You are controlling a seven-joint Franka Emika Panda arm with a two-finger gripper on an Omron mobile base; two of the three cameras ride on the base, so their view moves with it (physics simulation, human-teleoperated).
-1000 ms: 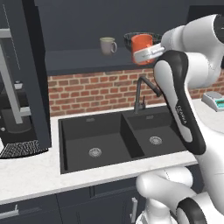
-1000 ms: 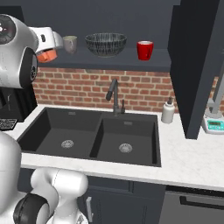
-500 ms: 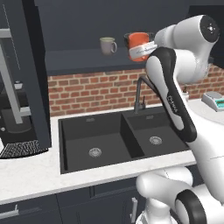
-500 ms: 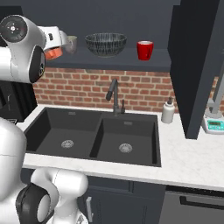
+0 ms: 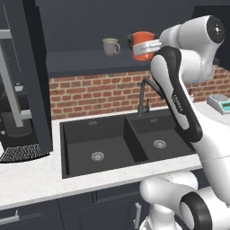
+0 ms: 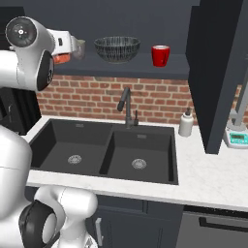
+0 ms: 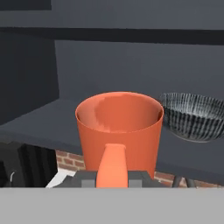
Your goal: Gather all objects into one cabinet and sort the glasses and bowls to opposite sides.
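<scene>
While the arm is raised to shelf height, entries run near to far.

Gripper (image 7: 112, 173): jaws drawn in narrow on the orange cup (image 7: 119, 131); the cup's orange handle shows between the fingers in the hand view. Judged a firm hold.

Orange cup: upright, mouth up, carried in the air at the front edge of the cabinet shelf (image 6: 145, 68). In the left base view the cup (image 5: 143, 46) sits at 3 o'clock from the beige mug (image 5: 109, 46), near it and apart. Whether its base is over the shelf or just short of it, I cannot tell.

Beige mug: stands on the shelf, handle to the right in the left base view. In the right base view a pale cup (image 6: 78, 49) peeks out beside the arm at 9 o'clock from the bowl.

Bowl (image 6: 117, 48): on the shelf, mid-run; in the hand view the bowl (image 7: 192, 115) lies at 3 o'clock of the orange cup, beyond it.

Red mug (image 6: 160, 55): on the shelf at 3 o'clock of the bowl, just beside it.

Cabinet door (image 6: 218, 72): swung open at the right.

Progress, judged: three items on the shelf, the fourth in hand, so gathering is nearly complete.

Left to do, judged: set the orange cup down; the bowl stands between cups, so sorting to opposite sides is not yet done.
</scene>
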